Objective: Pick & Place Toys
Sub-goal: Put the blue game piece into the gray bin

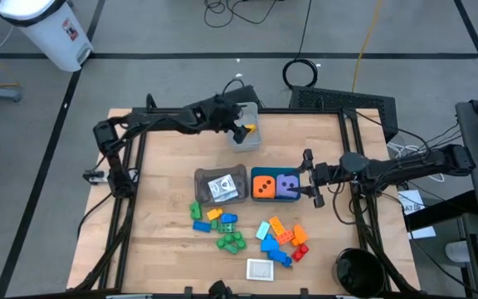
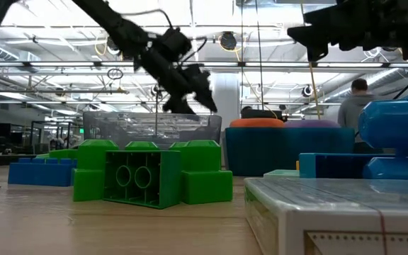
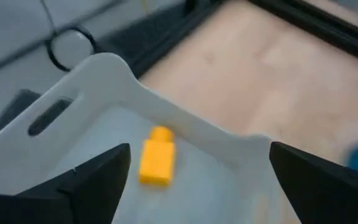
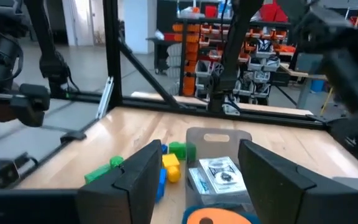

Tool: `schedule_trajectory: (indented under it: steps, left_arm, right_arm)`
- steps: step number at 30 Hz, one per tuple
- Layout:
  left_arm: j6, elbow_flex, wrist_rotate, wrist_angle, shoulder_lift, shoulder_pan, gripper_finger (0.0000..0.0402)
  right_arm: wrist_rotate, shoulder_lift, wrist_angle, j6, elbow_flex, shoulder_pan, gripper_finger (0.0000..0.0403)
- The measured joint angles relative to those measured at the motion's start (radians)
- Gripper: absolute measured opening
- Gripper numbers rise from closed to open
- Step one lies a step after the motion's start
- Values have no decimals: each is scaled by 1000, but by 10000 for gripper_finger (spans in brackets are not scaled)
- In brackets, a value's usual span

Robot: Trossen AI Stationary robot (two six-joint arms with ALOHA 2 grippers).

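My left gripper (image 1: 241,128) hangs open over the pale grey bin (image 1: 254,141) at the table's far side. A yellow brick (image 3: 157,155) lies on that bin's floor, between and beyond the open fingers, which do not touch it. My right gripper (image 1: 307,178) stands open and level just right of the teal bin (image 1: 274,198), which holds an orange die (image 1: 263,185) and a purple die (image 1: 286,186). Cards lie in the grey bin (image 1: 220,172). Green, blue, orange and red bricks (image 1: 276,237) and a white-edged card (image 1: 260,268) lie on the table near the front edge.
A black round container (image 1: 359,271) stands at the table's near right corner. Black frame bars (image 1: 131,166) run along the left and right table edges. Bare wood lies between the pale grey bin and the right arm.
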Motion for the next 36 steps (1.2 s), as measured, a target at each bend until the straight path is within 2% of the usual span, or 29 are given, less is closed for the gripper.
schedule_trajectory:
  steps: [3, 8, 13, 18, 20, 22, 24, 26, 28, 31, 36]
  left_arm:
    - [36, 12, 97, -127, -96, -5, 375]
    - [102, -82, 171, -125, -349, -110, 361]
    - [120, -262, 96, -26, -581, -269, 365]
    - [88, -445, 29, 124, -697, -391, 373]
    - [69, -500, -3, 176, -713, -413, 374]
    - [47, -539, -24, 222, -713, -424, 372]
    - [26, -566, -44, 243, -712, -427, 369]
    - [16, -584, -80, 267, -709, -426, 367]
    - [4, -591, -126, 272, -691, -426, 365]
    - [-29, -599, -180, 277, -671, -426, 365]
    - [-64, -596, -203, 332, -632, -426, 365]
  right_arm:
    - [-12, 0, 42, 83, 0, 0, 205]
    - [-79, 0, 132, 184, -1, 1, 199]
    - [-74, 9, 162, 291, 0, 19, 198]
    - [7, 63, 123, 301, 17, 110, 209]
    - [35, 83, -12, 325, 84, 159, 220]
    - [92, 109, -249, 343, 193, 223, 234]
    - [211, 163, -484, 344, 308, 305, 247]
    - [317, 246, -622, 353, 402, 390, 256]
    - [348, 330, -673, 365, 485, 457, 261]
    - [340, 453, -708, 409, 593, 523, 262]
    - [348, 609, -763, 474, 686, 609, 253]
